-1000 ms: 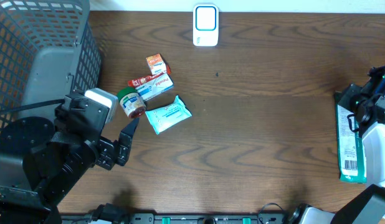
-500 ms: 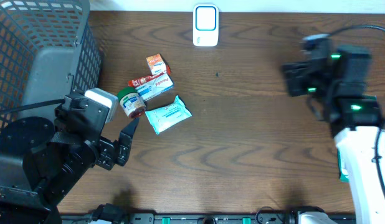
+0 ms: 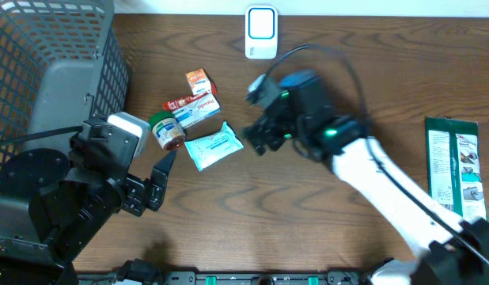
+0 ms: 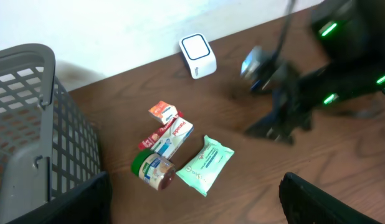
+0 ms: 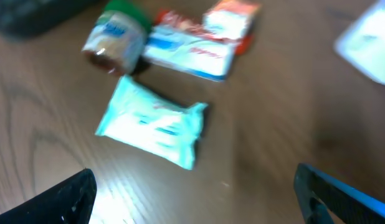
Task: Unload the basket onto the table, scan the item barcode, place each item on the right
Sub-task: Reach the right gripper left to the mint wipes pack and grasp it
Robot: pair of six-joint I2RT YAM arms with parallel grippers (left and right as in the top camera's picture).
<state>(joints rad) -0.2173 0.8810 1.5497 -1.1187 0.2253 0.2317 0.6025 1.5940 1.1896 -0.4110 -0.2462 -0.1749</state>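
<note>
1. Wipes packet [image 3: 214, 148], pale teal, soft and flat, lies on the dark wooden table [image 3: 347, 79] left of centre. It is probably the next item to scan, since it lies nearest the right gripper.
2. Right gripper [image 3: 255, 141] hangs just beside the packet's right end. Its fingers are spread wide with nothing between them.
3. Left gripper [image 3: 159, 180] is held high at the near left, also spread wide and empty.
4. A white scanner [image 3: 261, 32] stands at the far edge, well apart from the packet.
5. Risk: a green-lidded jar [image 3: 166, 131] touches or nearly touches the packet's left end, and a blue and white box [image 3: 197, 109] lies just behind. A wide grasp could catch or nudge them.
6. Risk: the packet is slack, so a pinch at one end may let it sag or slip.
7. Risk: no barcode shows on its top face. It may face down and need turning before the scanner.
8. Writing: print on the packet, the box and the jar label is too small or blurred to read.
9. A green package [image 3: 454, 166] at the right edge carries a white text panel, also unreadable.
</note>
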